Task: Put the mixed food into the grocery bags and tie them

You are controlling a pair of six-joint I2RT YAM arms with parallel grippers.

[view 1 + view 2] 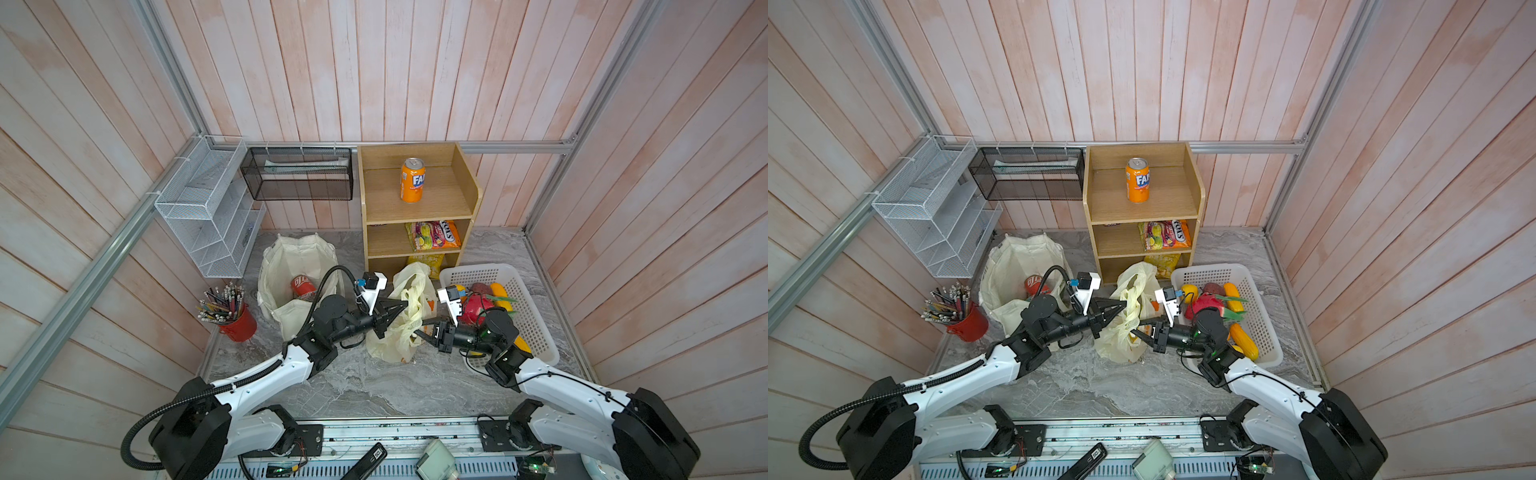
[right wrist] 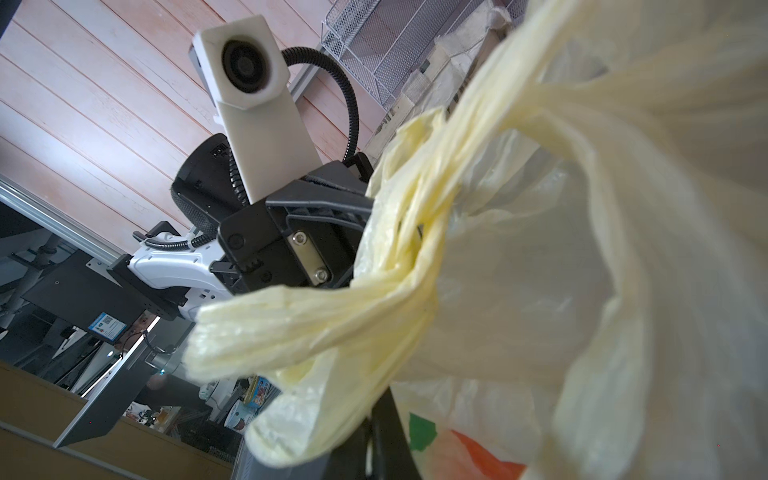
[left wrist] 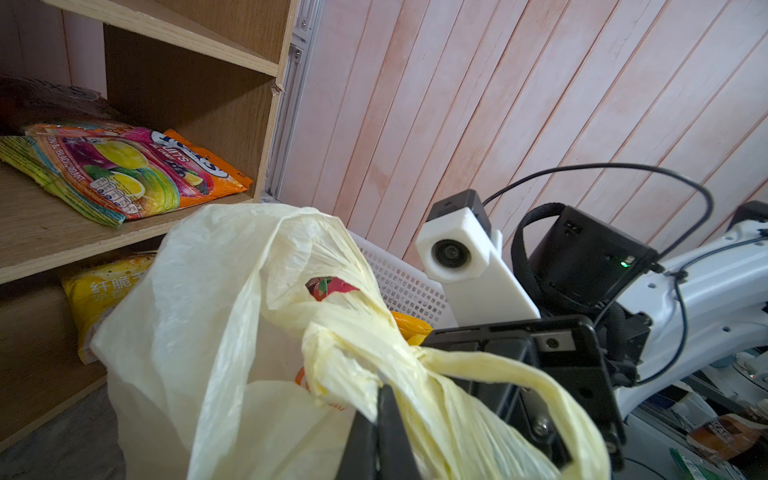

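Plastic carrier bag (image 1: pixel 386 345) caught from both sides!
My left gripper (image 1: pixel 404 308) was shut tight on one twisted handle of that pale-yellow bag, and my right gripper (image 1: pixel 420 331) was pinched closed on the other strand, facing it. The bag stood on the tabletop (image 1: pixel 374 386) just in front of the wooden shelf (image 1: pixel 415 208). Left of the shelf's foot, the cloth tote (image 1: pixel 286 266) stood open with the red cola can (image 1: pixel 303 286) inside; right of it, toy fruits (image 1: pixel 496 291) lay in the white basket (image 1: pixel 478 270).

Pink plank walls (image 1: pixel 395 62), gry marble floor (image 1: pixel 395 382), wood shelf unit (image 1: pixel 465 178) at back.
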